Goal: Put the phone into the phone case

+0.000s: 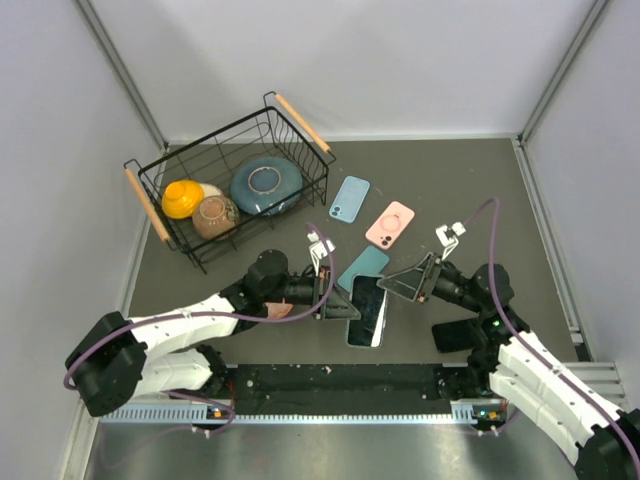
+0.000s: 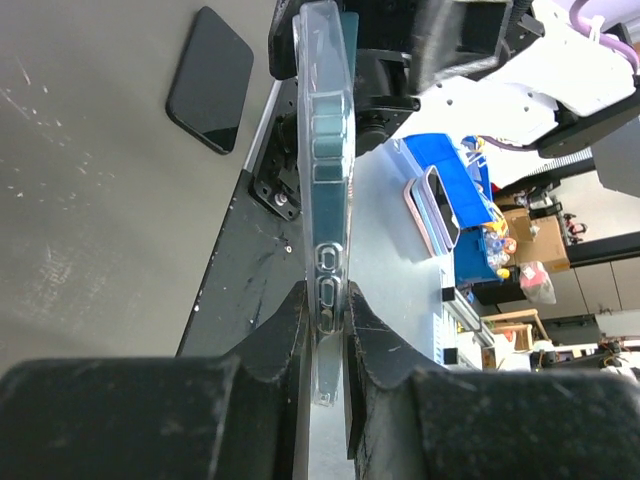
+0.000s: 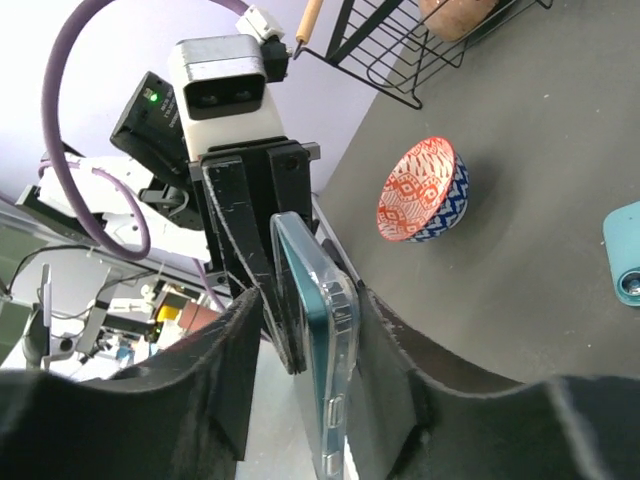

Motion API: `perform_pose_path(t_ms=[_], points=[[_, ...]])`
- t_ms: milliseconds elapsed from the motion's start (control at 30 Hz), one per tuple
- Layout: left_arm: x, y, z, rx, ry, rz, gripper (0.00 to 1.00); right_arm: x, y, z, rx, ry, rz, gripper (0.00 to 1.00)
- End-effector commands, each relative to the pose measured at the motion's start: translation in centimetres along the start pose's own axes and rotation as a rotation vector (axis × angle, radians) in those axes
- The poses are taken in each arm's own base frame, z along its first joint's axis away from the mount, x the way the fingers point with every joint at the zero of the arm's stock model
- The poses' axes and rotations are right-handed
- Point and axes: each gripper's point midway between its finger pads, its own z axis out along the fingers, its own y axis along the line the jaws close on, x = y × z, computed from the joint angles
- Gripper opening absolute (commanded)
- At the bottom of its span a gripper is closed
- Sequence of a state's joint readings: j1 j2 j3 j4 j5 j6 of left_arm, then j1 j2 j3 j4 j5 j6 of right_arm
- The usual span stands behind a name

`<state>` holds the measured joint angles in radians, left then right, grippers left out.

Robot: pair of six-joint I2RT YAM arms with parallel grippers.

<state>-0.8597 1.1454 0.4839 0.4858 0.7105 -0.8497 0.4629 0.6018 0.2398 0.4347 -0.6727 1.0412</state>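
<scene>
A teal phone sits edge-on inside a clear phone case [image 2: 325, 150], held up off the table between the two arms. My left gripper [image 2: 325, 300] is shut on the case's lower edge, both pads pressed against it. My right gripper [image 3: 310, 300] straddles the other end of the cased phone [image 3: 325, 340]. Its right finger [image 3: 400, 350] touches the case and its left finger stands clear with a gap. From above, the cased phone [image 1: 367, 312] shows its dark screen between the left gripper [image 1: 335, 300] and the right gripper [image 1: 400, 285].
A black phone [image 1: 460, 335] lies flat by the right arm. Teal [image 1: 362, 265], light blue [image 1: 349, 197] and pink [image 1: 390, 223] cases lie behind the grippers. A red patterned bowl [image 3: 420, 190] sits by the left arm. The wire basket [image 1: 150, 190] at back left holds bowls.
</scene>
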Motion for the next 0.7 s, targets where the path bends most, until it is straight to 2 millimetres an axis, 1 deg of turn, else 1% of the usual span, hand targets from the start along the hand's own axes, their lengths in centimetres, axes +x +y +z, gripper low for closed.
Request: perform_pose_path(t_ms=[0,33,67,100,167,300,367,400,433,467,500,533,567,600,667], points=[[-1.3,-1.8,-0.3,0.079,-0.028,0.076,0.00,-1.5,3.1,0.3,-0.091,-0.028,-0.108,0.36],[-1.2,-1.7,-0.3,0.078,-0.023,0.071,0.00,-1.6,3.0,0.3,-0.093,-0.032,-0.115,0.26],[-1.2,-1.5,-0.2,0.074,-0.021,0.067,0.00,-1.5,2.9,0.3,-0.090,-0.031,-0.121,0.07],[-1.3,-1.4,-0.2,0.072,-0.022,0.066,0.00,-1.4,2.5,0.3,-0.081,-0.026,-0.118,0.04],[-1.2,-1.0,-0.2,0.067,-0.017,0.058,0.00,-1.1,2.5,0.3,-0.096,-0.020,-0.122,0.00],[-1.1,-0.4,-0.1,0.046,-0.003,0.035,0.00,-0.4,1.6,0.4,-0.082,0.003,-0.089,0.00],[-1.4,0.1,0.1,0.021,-0.008,0.032,0.00,-0.3,1.1,0.5,-0.059,0.013,-0.099,0.00],[-1.1,0.6,0.1,-0.007,0.006,0.011,0.00,-0.3,0.8,0.5,-0.042,0.020,-0.093,0.00],[-1.4,0.7,0.2,-0.015,0.003,0.022,0.00,-0.3,0.8,0.6,-0.038,0.020,-0.090,0.00],[-1.5,0.7,0.2,-0.017,0.003,0.022,0.00,-0.1,0.8,0.6,-0.041,0.037,-0.067,0.15],[-1.7,0.5,0.2,-0.013,-0.005,0.025,0.00,-0.2,1.7,0.7,-0.087,0.036,-0.083,0.23],[-1.8,0.4,0.1,-0.011,-0.013,0.019,0.00,0.0,2.1,0.7,-0.115,0.051,-0.047,0.29],[-2.0,0.3,0.1,-0.007,-0.023,0.017,0.00,0.9,2.3,0.6,-0.146,0.100,-0.024,0.37],[-2.3,0.0,0.0,-0.001,-0.037,0.019,0.00,1.1,2.8,0.5,-0.193,0.100,-0.037,0.39],[-2.9,-0.4,-0.1,0.013,-0.062,0.010,0.00,1.8,2.3,0.3,-0.196,0.123,0.010,0.45]])
